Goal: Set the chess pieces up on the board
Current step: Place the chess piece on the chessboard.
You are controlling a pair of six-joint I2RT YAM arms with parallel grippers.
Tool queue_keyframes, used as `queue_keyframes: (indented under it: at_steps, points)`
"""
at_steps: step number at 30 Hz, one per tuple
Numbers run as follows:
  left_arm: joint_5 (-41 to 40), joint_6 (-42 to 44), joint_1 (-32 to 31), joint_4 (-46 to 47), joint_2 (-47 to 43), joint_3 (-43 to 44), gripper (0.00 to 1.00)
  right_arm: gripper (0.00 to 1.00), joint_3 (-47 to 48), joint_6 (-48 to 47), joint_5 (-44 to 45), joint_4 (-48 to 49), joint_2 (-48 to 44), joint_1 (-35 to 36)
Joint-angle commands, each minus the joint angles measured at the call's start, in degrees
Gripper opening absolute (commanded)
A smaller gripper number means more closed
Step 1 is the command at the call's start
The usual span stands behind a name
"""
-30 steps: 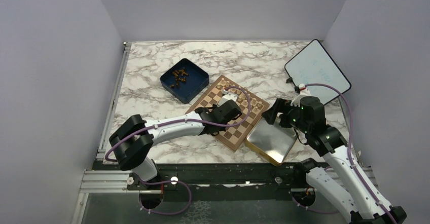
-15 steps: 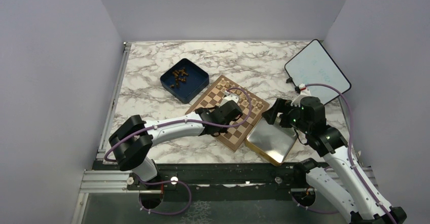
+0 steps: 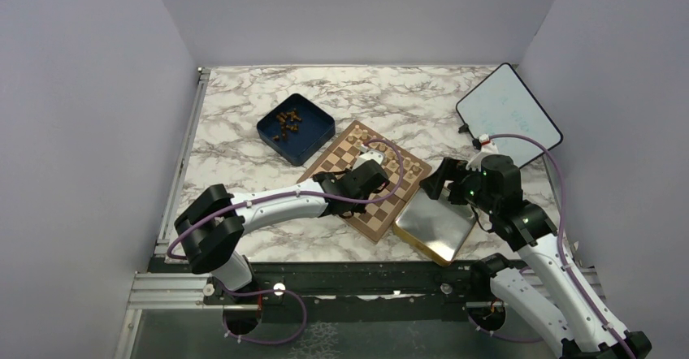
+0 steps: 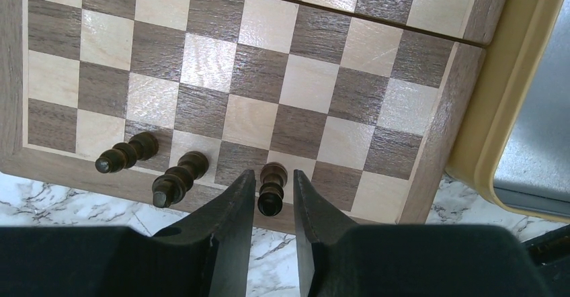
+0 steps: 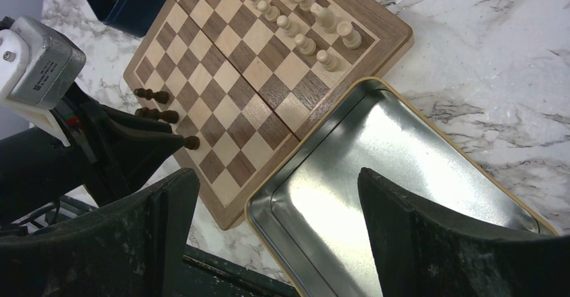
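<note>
Containers first. The dark blue square box (image 3: pixel 311 134) is sitting on the marble-patterned tabletop (image 3: pixel 244 107), just beside the far-left edge of the square wooden chessboard (image 4: pixel 269 75) with its tan and dark brown checks. A loose heap of tiny dark brown wooden chessmen (image 3: pixel 286 123) is lying inside the box. The gold-rimmed metal tray (image 5: pixel 376 169) is lying right against the board's near-right edge, its shiny floor catching the light.

On the board, pale beige wooden chessmen (image 5: pixel 296 15) are standing in rows along the far side. Three dark pieces are standing side by side in the row nearest the arms.

Tools. The left gripper (image 4: pixel 273 174) is hanging low over that near row, its jaws parted only narrowly. The rightmost dark piece (image 4: pixel 272 191) is standing upright between the fingers with a sliver of gap on either side, so it is not being squeezed. The right gripper (image 5: pixel 275 230) is hovering above the tray, its jaws spread wide and carrying nothing.
</note>
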Motion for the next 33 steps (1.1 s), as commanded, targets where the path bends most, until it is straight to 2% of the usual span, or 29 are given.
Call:
queue_keyframes:
  at_steps: [1, 7, 12, 20, 26, 33]
  points:
    - [0.1, -0.2, -0.3, -0.3, 0.8, 1.3, 0.27, 0.93, 0.2, 0.2, 0.3, -0.2, -0.3, 0.3]
    - [-1.0, 0.2, -0.4, -1.8, 1.0, 1.9, 0.23, 0.93, 0.3, 0.2, 0.2, -0.2, -0.2, 0.4]
    - [-1.4, 0.1, -0.3, -2.9, 0.8, 1.9, 0.25, 0.93, 0.3, 0.1, 0.2, -0.2, -0.1, 0.4]
    - [-3.7, 1.5, -0.3, -3.9, 1.1, 2.5, 0.15, 0.93, 0.4, -0.1, 0.1, 0.0, 0.2, 0.4]
    - [-8.5, 2.8, -0.2, -5.3, 2.7, 4.1, 0.14, 0.93, 0.3, -0.1, 0.1, 0.1, 0.1, 0.3]
    - [-8.3, 2.9, -0.1, -5.4, 4.7, 5.2, 0.14, 0.93, 0.2, 0.0, 0.2, 0.0, -0.3, 0.4]
